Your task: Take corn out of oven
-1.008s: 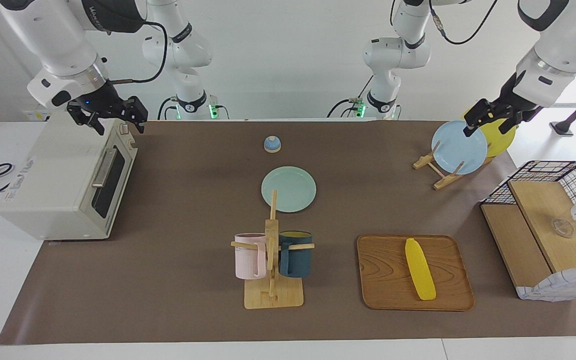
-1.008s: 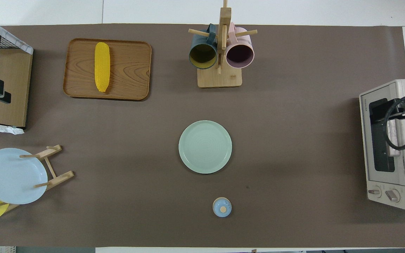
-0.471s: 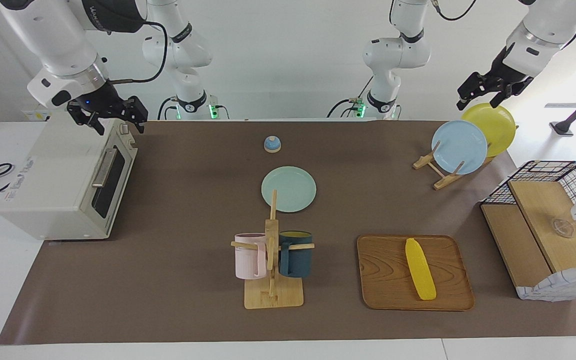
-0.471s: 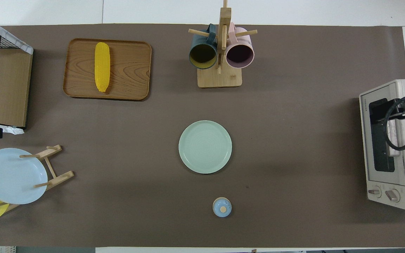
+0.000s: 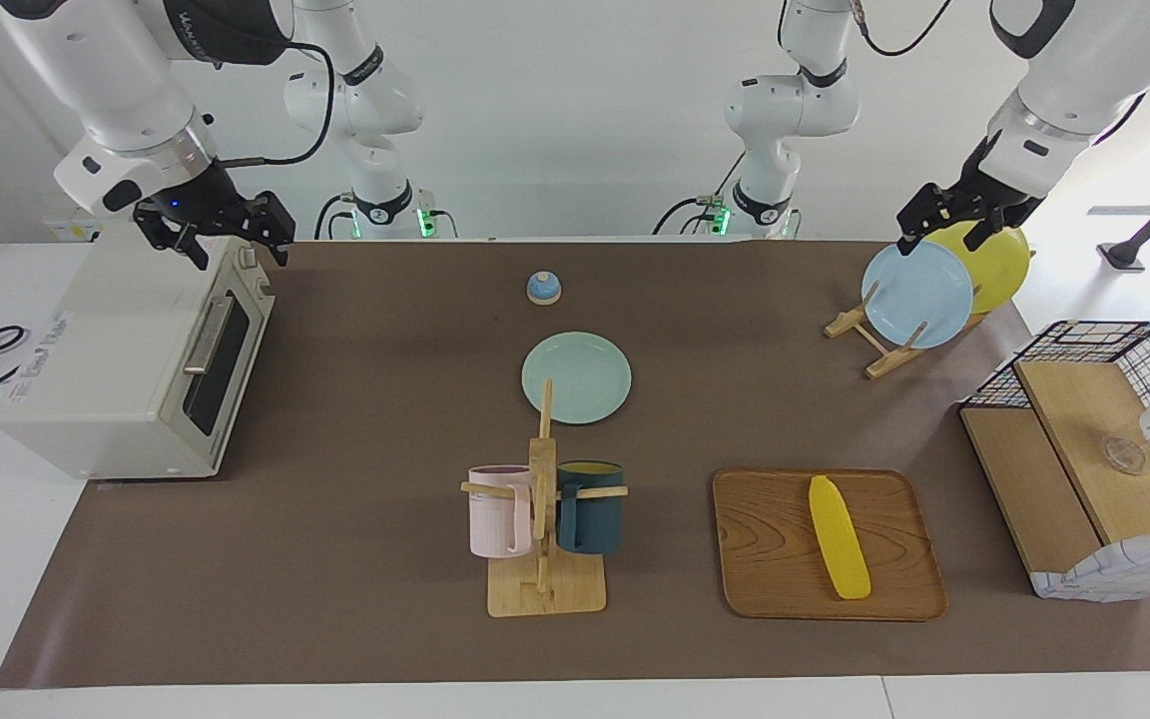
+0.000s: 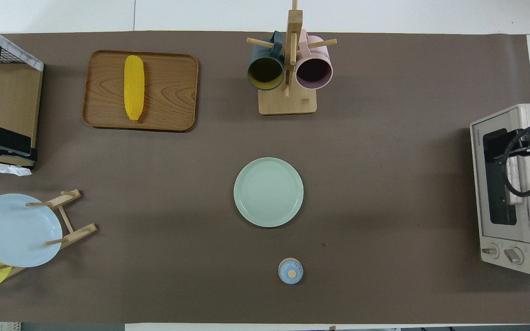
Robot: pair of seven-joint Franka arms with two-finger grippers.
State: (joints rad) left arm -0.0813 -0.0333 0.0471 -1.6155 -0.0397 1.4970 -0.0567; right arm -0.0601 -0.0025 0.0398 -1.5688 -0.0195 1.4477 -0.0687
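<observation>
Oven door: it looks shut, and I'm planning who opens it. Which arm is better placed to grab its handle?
Right, probably. The right pincer hangs open over the oven, just above the door handle. The left pincer is open over the gap between the standing plates and the wooden shelf at the table's other end.

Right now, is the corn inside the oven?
No, the corn lies on the wooden tray, toward the left arm's end of the table, and the oven door is closed.
</observation>
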